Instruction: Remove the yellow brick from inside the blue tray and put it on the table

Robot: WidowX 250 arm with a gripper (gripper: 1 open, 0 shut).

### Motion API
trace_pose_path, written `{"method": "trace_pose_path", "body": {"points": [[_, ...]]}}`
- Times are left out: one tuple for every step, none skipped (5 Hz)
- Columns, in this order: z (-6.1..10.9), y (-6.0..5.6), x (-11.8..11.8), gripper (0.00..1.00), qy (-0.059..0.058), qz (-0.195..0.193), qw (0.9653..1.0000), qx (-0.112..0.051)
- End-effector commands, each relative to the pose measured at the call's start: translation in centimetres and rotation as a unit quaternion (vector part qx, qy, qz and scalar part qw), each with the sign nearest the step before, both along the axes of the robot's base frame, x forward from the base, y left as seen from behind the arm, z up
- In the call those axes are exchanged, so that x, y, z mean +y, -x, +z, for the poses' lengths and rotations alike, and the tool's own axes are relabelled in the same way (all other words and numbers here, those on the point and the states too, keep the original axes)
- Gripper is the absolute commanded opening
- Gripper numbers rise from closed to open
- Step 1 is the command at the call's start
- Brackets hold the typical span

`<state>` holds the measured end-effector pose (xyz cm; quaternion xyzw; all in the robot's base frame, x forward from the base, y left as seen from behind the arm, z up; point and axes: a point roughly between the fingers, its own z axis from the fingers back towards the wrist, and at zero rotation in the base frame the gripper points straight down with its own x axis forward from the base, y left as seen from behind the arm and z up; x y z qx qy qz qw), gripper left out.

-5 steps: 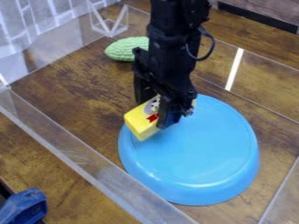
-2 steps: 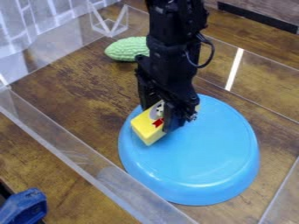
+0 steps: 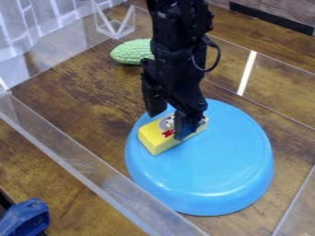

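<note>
— One yellow brick (image 3: 157,135), red-and-white label on top, sits on the left rim of the blue tray (image 3: 215,171), not on the table (image 3: 74,97).
— And the gripper (image 3: 175,118)?
— Its fingers hide part of the brick. Jaws now look spread, straddling it; a second ago they pinched it.

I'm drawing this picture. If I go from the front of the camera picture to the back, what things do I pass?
Blue plastic thing in the front corner → blue tray → yellow brick on the tray's rim → bumpy green thing at the back.
</note>
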<state>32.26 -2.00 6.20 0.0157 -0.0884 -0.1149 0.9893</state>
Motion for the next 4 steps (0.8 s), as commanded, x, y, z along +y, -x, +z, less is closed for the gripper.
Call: {"method": "trace_pose_path", "body": {"points": [[0.8, -0.6, 0.7, 1.00, 0.003, 0.010, 0.9995, -0.031], [-0.3, -0.8, 0.7, 1.00, 0.004, 0.009, 0.9994, -0.032], [-1.6, -0.9, 0.6, 1.00, 0.002, 0.005, 0.9994, -0.034], [-2.3, -0.9, 0.6, 0.00, 0.002, 0.002, 0.9994, -0.034]]}}
